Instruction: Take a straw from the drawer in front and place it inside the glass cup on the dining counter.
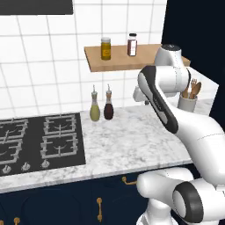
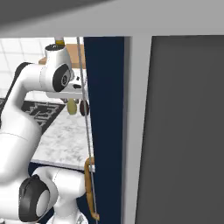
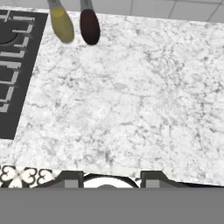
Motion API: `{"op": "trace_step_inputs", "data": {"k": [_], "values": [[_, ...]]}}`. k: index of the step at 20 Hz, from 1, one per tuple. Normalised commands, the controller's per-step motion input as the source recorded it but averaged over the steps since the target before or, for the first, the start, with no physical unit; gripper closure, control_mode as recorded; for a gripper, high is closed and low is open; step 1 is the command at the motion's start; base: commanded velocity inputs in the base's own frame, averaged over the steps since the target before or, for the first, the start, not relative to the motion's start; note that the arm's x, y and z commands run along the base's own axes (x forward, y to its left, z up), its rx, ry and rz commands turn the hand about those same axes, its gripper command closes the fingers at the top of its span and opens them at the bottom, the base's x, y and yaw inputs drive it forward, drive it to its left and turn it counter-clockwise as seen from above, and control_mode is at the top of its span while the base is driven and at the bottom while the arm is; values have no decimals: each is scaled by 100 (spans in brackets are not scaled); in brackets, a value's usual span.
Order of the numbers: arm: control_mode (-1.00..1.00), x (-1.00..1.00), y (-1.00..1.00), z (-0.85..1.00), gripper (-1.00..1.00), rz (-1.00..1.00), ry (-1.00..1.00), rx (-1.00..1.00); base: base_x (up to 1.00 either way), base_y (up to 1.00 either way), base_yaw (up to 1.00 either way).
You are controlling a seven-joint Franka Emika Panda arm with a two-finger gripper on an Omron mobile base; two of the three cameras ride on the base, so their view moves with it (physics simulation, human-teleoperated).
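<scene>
My gripper [image 3: 112, 180] hangs above the marble worktop [image 3: 131, 100] and points down at it. Its two dark fingertips [image 3: 72, 179] stand apart with nothing between them, so it is open. From the left base camera the white arm bends over the worktop [image 1: 127, 140] and hides the fingers. Under the worktop's front edge a navy drawer front [image 1: 112, 183] with a brass pull is shut. The straw, the glass cup and the dining counter are out of view.
A black gas hob [image 1: 39, 140] lies to the left. A yellow bottle [image 1: 95, 109] and a dark bottle [image 1: 108, 109] stand at the back. A wooden shelf [image 1: 118, 61] carries two jars, with a utensil crock [image 1: 188, 102] beside it. A tall navy panel [image 2: 105, 109] rises close on the right.
</scene>
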Motion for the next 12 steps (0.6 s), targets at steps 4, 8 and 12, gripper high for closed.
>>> {"op": "trace_step_inputs", "data": {"k": [4, 8, 12], "values": [[100, -2, 0, 0, -100, 0, 0, 0, -29, 5, 0], [100, 0, 0, 0, -100, 0, 0, 0, -59, 53, -13], [100, 0, 0, 0, -100, 0, 0, 0, -21, 90, -26]]}}
